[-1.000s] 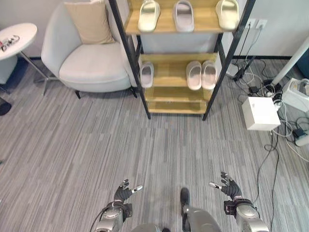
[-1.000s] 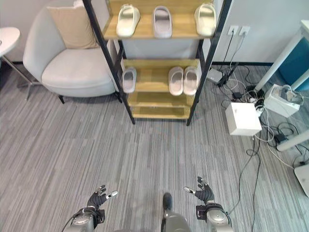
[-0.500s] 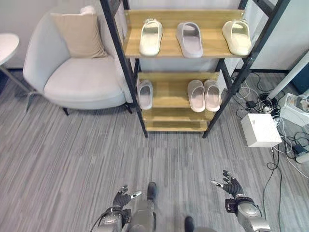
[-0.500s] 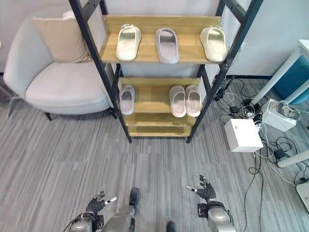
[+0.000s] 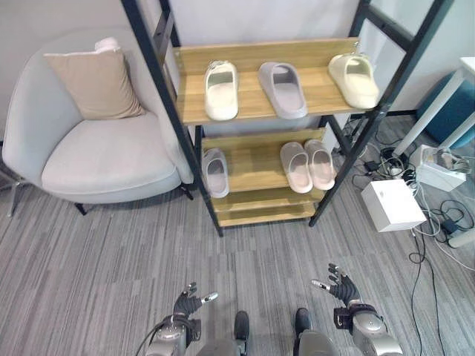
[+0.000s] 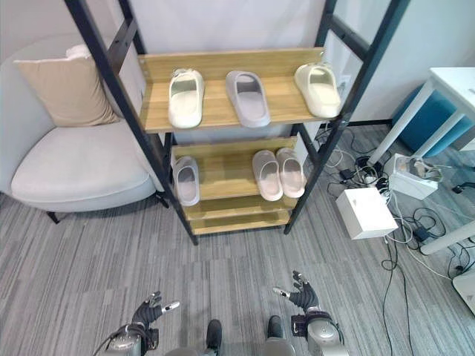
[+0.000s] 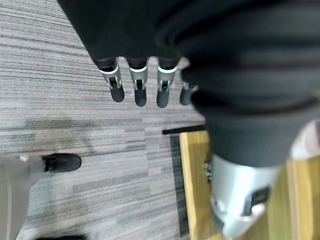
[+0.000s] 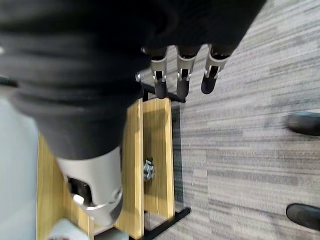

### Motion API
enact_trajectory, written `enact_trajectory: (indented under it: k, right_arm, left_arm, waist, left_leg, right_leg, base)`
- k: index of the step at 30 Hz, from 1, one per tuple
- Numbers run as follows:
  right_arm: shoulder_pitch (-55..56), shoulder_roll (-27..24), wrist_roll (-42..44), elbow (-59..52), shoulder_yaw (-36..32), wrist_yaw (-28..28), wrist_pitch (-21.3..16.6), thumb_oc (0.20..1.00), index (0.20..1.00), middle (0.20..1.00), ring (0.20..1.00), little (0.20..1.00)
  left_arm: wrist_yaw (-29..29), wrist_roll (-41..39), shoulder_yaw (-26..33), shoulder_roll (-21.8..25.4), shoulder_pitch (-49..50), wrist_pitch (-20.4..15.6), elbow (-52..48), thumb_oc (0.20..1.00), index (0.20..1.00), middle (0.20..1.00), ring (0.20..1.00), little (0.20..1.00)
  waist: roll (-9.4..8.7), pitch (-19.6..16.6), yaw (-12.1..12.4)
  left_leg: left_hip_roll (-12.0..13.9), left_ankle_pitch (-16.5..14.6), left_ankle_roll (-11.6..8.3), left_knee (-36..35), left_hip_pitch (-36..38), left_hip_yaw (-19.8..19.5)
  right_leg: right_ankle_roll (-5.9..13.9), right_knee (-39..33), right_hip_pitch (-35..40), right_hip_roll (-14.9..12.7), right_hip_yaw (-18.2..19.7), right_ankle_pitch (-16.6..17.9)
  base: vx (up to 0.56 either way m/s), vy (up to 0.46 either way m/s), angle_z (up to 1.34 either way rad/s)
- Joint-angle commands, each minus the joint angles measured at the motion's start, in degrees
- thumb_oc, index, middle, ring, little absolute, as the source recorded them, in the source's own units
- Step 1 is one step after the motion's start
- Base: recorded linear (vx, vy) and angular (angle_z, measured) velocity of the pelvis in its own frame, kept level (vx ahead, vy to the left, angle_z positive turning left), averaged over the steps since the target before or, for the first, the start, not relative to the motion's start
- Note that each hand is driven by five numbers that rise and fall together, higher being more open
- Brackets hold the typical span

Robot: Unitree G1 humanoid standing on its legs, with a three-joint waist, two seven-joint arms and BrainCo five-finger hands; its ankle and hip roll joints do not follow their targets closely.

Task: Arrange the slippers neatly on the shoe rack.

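Grey armchair with beige cushion left of black-framed wooden shoe rack. Top shelf: cream slipper, grey slipper, second cream slipper, spread apart. Middle shelf: lone pale grey slipper, pink pair. All toes point rearward. Left hand and right hand both empty, fingers loose, low over carpet, rack well ahead; each about equally far.

Shoe rack: 3 slippers top shelf, 3 below.
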Motion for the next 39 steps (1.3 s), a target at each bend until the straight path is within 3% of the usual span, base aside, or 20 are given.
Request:
enact_trajectory:
  k: [1,3,5,7,11,13,15,16,17,18,20,22,27,28,31,32,34,35,36,39]
  right_arm:
    - [-0.7,-2.7,0.1,-2.3,-1.0,-1.0,-1.2,1.0,1.0,1.0,1.0,1.0]
    - [-0.1,-2.9,0.2,-2.1,-1.4,-0.7,-1.3,1.0,1.0,1.0,1.0,1.0]
    - [0.7,-3.7,1.2,-1.7,-2.1,-0.3,-1.7,1.0,1.0,1.0,1.0,1.0]
    - [0.8,-4.4,1.9,-1.2,-2.1,-0.2,-1.9,1.0,1.0,1.0,1.0,1.0]
    - [0.6,-5.9,1.9,-1.4,-1.9,0.2,-1.6,1.0,1.0,1.0,1.0,1.0]
    - [0.1,-6.2,1.8,-0.7,-1.7,0.1,-1.5,1.0,1.0,1.0,1.0,1.0]
    - [0.0,-6.5,1.8,-1.1,-1.8,-0.1,-1.5,1.0,1.0,1.0,1.0,1.0]
    - [0.0,-6.5,1.8,-1.4,-1.8,-0.2,-1.5,1.0,1.0,1.0,1.0,1.0]
    - [0.0,-6.4,1.8,-1.9,-1.9,-0.5,-1.6,1.0,1.0,1.0,1.0,1.0]
    - [0.0,-6.4,1.8,-1.9,-1.9,-0.5,-1.6,1.0,1.0,1.0,1.0,1.0]
    - [-0.2,-6.4,1.6,-1.8,-1.8,-1.0,-1.5,1.0,1.0,1.0,1.0,1.0]
    - [0.1,-5.9,1.2,-2.0,-1.8,-0.6,-1.3,1.0,1.0,1.0,1.0,1.0]
    - [0.1,-4.3,0.8,-1.9,-1.3,0.0,-0.9,1.0,1.0,1.0,1.0,1.0]
    - [-0.4,-3.4,0.7,-2.3,-0.4,0.3,-0.9,1.0,1.0,1.0,1.0,1.0]
    - [-1.0,-2.4,0.8,-3.2,0.6,0.3,-1.1,1.0,1.0,1.0,1.0,1.0]
    - [-1.3,-2.2,0.8,-2.8,0.8,0.4,-1.0,1.0,1.0,1.0,1.0,1.0]
    - [-1.6,-2.0,1.1,-2.3,1.4,0.6,-1.1,1.0,1.0,1.0,1.0,1.0]
    - [-1.7,-2.0,1.2,-2.4,1.4,0.6,-1.0,1.0,1.0,1.0,1.0,1.0]
    - [-1.8,-2.0,1.3,-2.2,1.6,0.6,-1.2,1.0,1.0,1.0,1.0,1.0]
    - [-2.3,-2.1,1.4,-2.1,1.9,0.4,-1.3,1.0,1.0,1.0,1.0,1.0]
  left_arm:
    - [0.2,2.9,1.5,0.7,-2.3,-1.8,-2.7,1.0,1.0,1.0,1.0,1.0]
    - [-0.2,3.5,1.6,0.4,-2.5,-1.9,-2.1,1.0,1.0,1.0,1.0,1.0]
    - [-0.1,3.3,0.7,-0.3,-3.3,-1.5,-1.7,1.0,1.0,1.0,1.0,1.0]
    - [-0.2,2.8,0.5,-0.8,-3.7,-1.5,-1.2,1.0,1.0,1.0,1.0,1.0]
    - [0.0,0.9,0.8,-1.2,-4.0,-1.7,-0.9,1.0,1.0,1.0,1.0,1.0]
    - [0.1,0.4,0.7,-1.1,-3.6,-1.7,-1.1,1.0,1.0,1.0,1.0,1.0]
    - [0.2,0.6,0.8,-1.1,-3.2,-1.6,-0.8,1.0,1.0,1.0,1.0,1.0]
    - [0.3,0.8,0.6,-1.0,-3.1,-1.6,-0.9,1.0,1.0,1.0,1.0,1.0]
    - [0.5,0.9,0.5,-1.0,-3.0,-1.5,-0.9,1.0,1.0,1.0,1.0,1.0]
    - [0.5,0.9,0.5,-1.0,-3.0,-1.5,-0.9,1.0,1.0,1.0,1.0,1.0]
    - [0.7,1.6,0.8,-0.7,-3.2,-1.2,-0.5,1.0,1.0,1.0,1.0,1.0]
    - [0.6,1.1,1.6,-0.7,-2.3,-1.3,0.2,1.0,1.0,1.0,1.0,1.0]
    - [0.3,1.1,2.3,-0.7,-1.3,-1.2,1.9,1.0,1.0,1.0,1.0,1.0]
    - [0.1,1.0,2.4,-0.4,-1.1,-1.2,1.8,1.0,1.0,1.0,1.0,1.0]
    - [0.3,0.8,1.9,0.0,-0.9,-1.3,0.9,1.0,1.0,1.0,1.0,1.0]
    - [0.2,1.1,1.6,-0.1,-1.1,-1.2,0.9,1.0,1.0,1.0,1.0,1.0]
    - [0.2,1.1,0.9,0.2,-1.4,-1.4,0.1,1.0,1.0,1.0,1.0,1.0]
    - [0.2,1.0,1.0,0.5,-1.5,-1.5,-0.3,1.0,1.0,1.0,1.0,1.0]
    - [0.1,1.0,1.1,0.5,-1.7,-1.5,0.0,1.0,1.0,1.0,1.0,1.0]
    - [-0.2,1.4,1.2,0.7,-2.5,-1.4,0.2,1.0,1.0,1.0,1.0,1.0]
  waist:
    - [0.4,2.0,-1.8]
    - [-0.03,1.6,-2.0]
    - [0.11,0.8,-2.7]
    - [0.36,0.9,-2.8]
    - [-0.53,2.3,-1.2]
    - [-0.84,2.6,-0.2]
    - [-0.93,2.3,0.2]
    - [-0.79,2.3,0.6]
    - [-0.5,2.4,1.0]
    - [-0.51,2.4,1.0]
    - [-0.38,2.3,2.1]
    - [-0.22,1.2,2.3]
    - [-1.1,-0.6,2.9]
    - [-1.53,-0.7,3.3]
    - [-1.15,0.0,3.4]
    - [-0.8,0.3,3.3]
    - [-0.1,0.8,2.4]
    - [0.05,1.4,2.2]
    - [-0.01,1.5,2.1]
    - [-0.35,2.3,0.3]
  left_leg:
    - [1.9,-6.6,-4.47,0.7,5.9,-3.7]
    - [2.2,-8.1,-4.93,2.2,6.3,-4.2]
    - [3.8,-8.8,-6.38,5.9,6.5,-4.7]
    - [4.3,-6.5,-7.73,11.2,5.1,-5.3]
    - [1.5,-2.3,-8.81,22.8,-0.3,-7.5]
    - [0.6,-3.8,-8.06,20.8,-3.8,-6.7]
    - [2.4,-4.8,-7.37,14.9,-5.9,-4.0]
    - [3.5,-3.5,-7.33,12.1,-7.3,-3.3]
    - [5.2,-0.2,-7.55,8.3,-8.8,-3.0]
    - [5.2,-0.2,-7.55,8.2,-8.8,-3.0]
    - [7.9,3.9,-8.82,3.1,-11.7,-1.2]
    - [7.6,4.7,-8.9,2.0,-10.1,-1.3]
    - [4.7,1.6,-6.8,4.2,-9.6,-1.3]
    - [3.2,-0.2,-5.32,5.4,-9.3,-0.9]
    - [1.4,-1.7,-3.38,5.3,-7.4,-0.6]
    - [1.1,-2.1,-2.96,5.2,-6.8,-0.7]
    - [1.4,-2.8,-2.78,4.1,-4.7,-1.4]
    - [1.6,-3.1,-2.84,4.0,-3.5,-1.6]
    - [1.6,-3.6,-2.99,3.5,-2.6,-1.4]
    - [1.7,-4.8,-3.53,2.5,0.8,-2.5]
  right_leg:
    - [-0.76,-1.9,-1.8,3.0,-3.0,4.6]
    - [-1.41,-1.7,0.1,2.8,-2.4,4.0]
    - [-3.35,-0.1,1.3,3.9,-1.8,2.2]
    - [-4.69,0.3,2.9,4.6,-2.4,0.8]
    - [-6.57,0.5,6.6,4.6,-2.7,-1.4]
    - [-6.28,0.2,8.5,4.4,-2.3,-2.6]
    - [-5.72,-0.7,10.1,4.2,-2.6,-3.9]
    - [-5.61,-1.1,11.1,4.4,-2.8,-4.5]
    - [-5.43,-1.7,12.4,4.5,-3.0,-5.2]
    - [-5.43,-1.7,12.4,4.5,-3.0,-5.2]
    - [-4.58,-3.0,15.2,3.7,-3.1,-6.0]
    - [-3.9,-3.8,16.8,3.1,-3.0,-5.8]
    - [-1.87,-1.7,16.5,-0.3,-1.4,-5.4]
    - [-1.03,3.0,14.4,-2.2,-0.5,-4.2]
    - [-0.8,11.8,10.0,-4.0,-0.2,0.5]
    - [-1.22,13.8,8.7,-4.0,0.1,1.4]
    - [-2.44,12.9,4.7,-0.2,0.4,-0.9]
    - [-2.58,12.0,4.5,0.2,-0.7,-1.5]
    - [-2.68,9.5,3.0,0.6,-2.8,-1.3]
    - [-2.23,2.3,0.0,2.7,-2.6,0.9]
  base:
    - [0.37,-0.221,0.23]
    - [0.3,-0.199,0.47]
    - [0.34,-0.281,0.21]
    - [0.25,-0.222,0.34]
    - [0.22,-0.158,0.28]
    - [0.26,-0.077,-0.02]
    - [0.29,-0.003,0.06]
    - [0.3,0.051,0.13]
    - [0.21,0.042,0.16]
    - [0.22,0.064,0.25]
    - [0.37,0.166,0.18]
    - [0.4,0.246,0.02]
    - [0.28,0.226,-0.22]
    - [0.2,0.241,-0.16]
    - [0.17,0.228,-0.01]
    - [0.17,0.161,-0.06]
    - [0.2,0.071,-0.01]
    - [0.2,-0.02,0.02]
    - [0.13,-0.036,-0.03]
    - [0.27,-0.118,0.0]
